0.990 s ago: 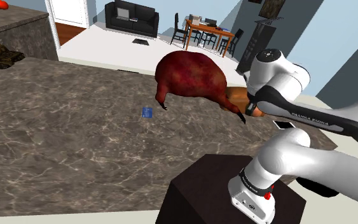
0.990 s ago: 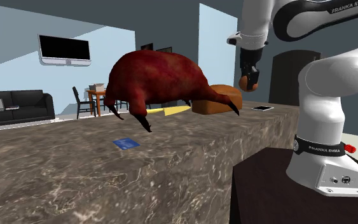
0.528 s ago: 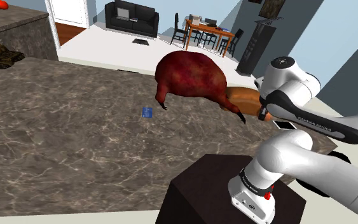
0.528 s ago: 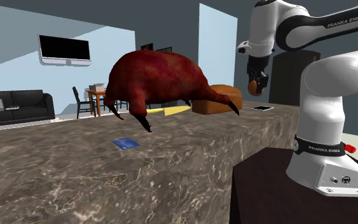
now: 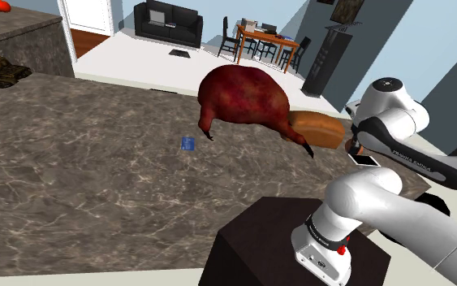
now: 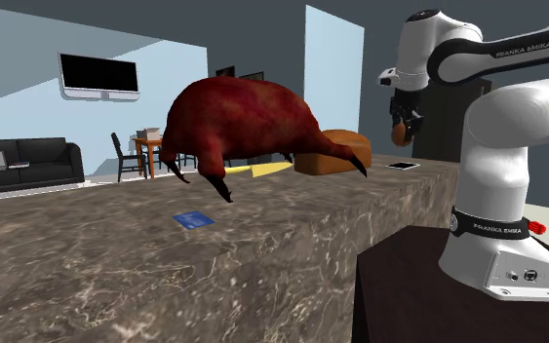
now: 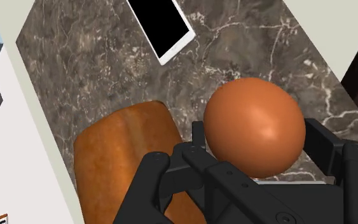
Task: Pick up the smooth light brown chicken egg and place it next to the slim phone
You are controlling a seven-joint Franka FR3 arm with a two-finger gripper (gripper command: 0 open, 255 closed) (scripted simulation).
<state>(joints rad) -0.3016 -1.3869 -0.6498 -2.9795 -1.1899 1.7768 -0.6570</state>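
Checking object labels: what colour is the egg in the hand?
The egg is plain orange-brown; the wrist view shows it best.

I see the white dark-jointed arm (image 5: 364,195) bent high, its black two-finger gripper (image 7: 263,143) clasping a smooth orange-brown egg (image 7: 250,118).

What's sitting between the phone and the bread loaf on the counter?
Nothing: in the wrist view, a bare stretch of marbled counter separates the phone from the bread loaf.
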